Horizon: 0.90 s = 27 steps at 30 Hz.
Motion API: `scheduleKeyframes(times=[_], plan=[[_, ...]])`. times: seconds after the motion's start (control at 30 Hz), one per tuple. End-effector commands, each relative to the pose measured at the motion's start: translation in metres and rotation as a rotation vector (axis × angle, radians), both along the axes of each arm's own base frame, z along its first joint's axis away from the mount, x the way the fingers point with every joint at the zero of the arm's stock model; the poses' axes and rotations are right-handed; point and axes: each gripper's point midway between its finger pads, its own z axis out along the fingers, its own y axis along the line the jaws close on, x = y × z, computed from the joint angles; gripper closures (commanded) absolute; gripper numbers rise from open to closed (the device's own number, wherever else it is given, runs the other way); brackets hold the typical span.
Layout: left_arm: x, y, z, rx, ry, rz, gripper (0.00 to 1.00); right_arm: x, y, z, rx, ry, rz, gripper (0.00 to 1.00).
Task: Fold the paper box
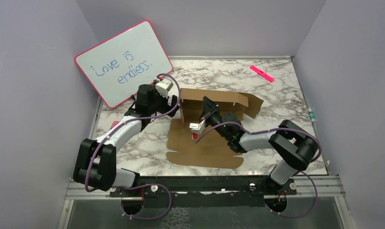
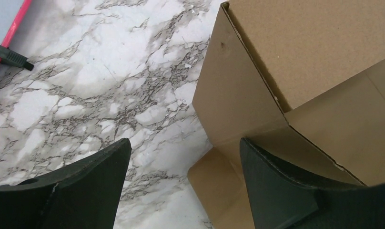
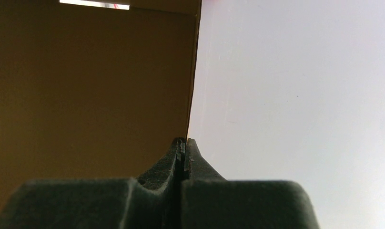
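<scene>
Brown paper box, half raised at mid-desk.
Its front flap lies flat toward the near edge and the back walls stand upright. The right fingers are pressed shut on a panel edge, and the left fingers are spread wide beside the left corner. The sheet is likely light, stiff and springy at its creases, so pinch a wall's free edge.

- Reaching forward and inward with the left arm, elbow folded low at the near left, wrist turned rightward.
- Holding the left gripper wide apart, both black fingers spread.
- Reaching leftward toward centre with the right arm, elbow raised at the right.
- Pressing the right gripper fully closed, fingertips pinching a panel edge, pointing toward the back.
</scene>
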Motion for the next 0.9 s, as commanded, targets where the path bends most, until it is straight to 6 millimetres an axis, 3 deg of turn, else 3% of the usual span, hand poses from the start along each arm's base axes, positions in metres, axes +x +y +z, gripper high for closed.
scheduleKeyframes(times=[0.0, 0.2, 0.47, 0.87], plan=[[0.005, -0.014, 0.014, -0.107, -0.047, -0.031, 0.15, -0.004, 0.007, 0.01, 0.033, -0.001, 0.028, 0.99], [0.006, -0.017, 0.026, -0.205, -0.088, 0.032, 0.16, -0.005, 0.008, 0.017, 0.034, -0.008, 0.034, 0.99], [0.002, -0.024, 0.021, -0.214, -0.152, 0.084, 0.18, -0.008, 0.009, 0.024, 0.025, 0.0, 0.052, 0.99], [0.009, -0.036, 0.008, -0.265, -0.231, 0.144, 0.22, -0.007, 0.012, 0.008, 0.012, 0.069, 0.063, 0.99]])
